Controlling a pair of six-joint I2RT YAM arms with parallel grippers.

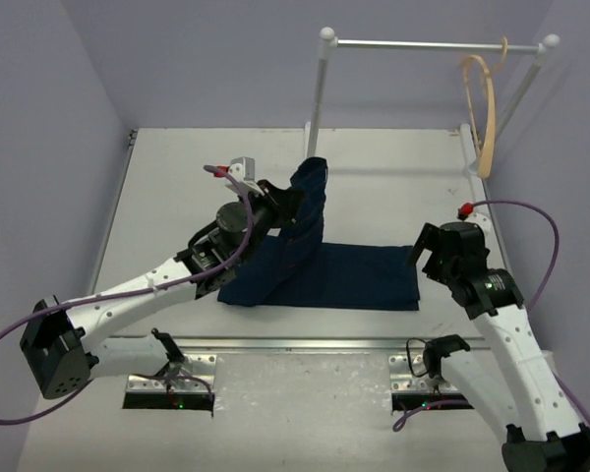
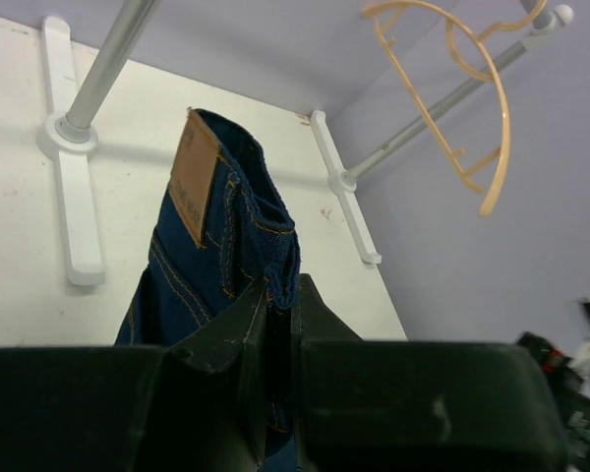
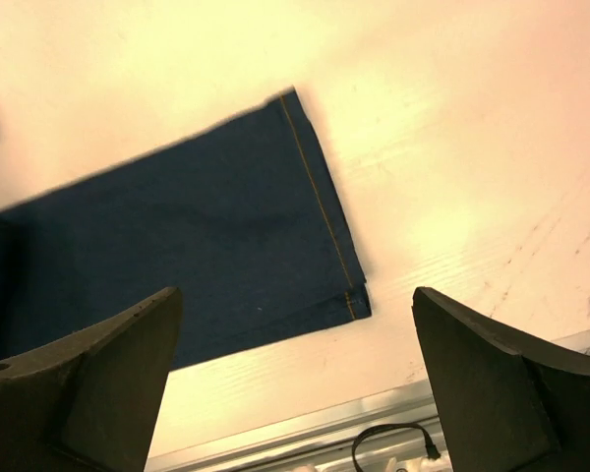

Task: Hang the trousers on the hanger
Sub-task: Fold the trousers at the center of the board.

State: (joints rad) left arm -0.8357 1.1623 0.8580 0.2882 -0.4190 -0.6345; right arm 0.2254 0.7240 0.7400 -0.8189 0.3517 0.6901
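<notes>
Navy trousers (image 1: 346, 276) lie flat (waistband raised); tan hanger (image 1: 490, 128) hangs.

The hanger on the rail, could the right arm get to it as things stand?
Probably yes. The right gripper is open and empty over the hem of the trousers, and the hanger hangs at the right end of the rail, on that arm's side, with nothing between them.

L arm runs from its base toward 2 o'clock, wrist lifted off the desk, L gripper (image 2: 278, 305) pinched tight on the trousers (image 1: 344, 275). R arm leans toward 11 o'clock, R gripper (image 3: 295, 293) aimed down, jaws spread wide.
</notes>
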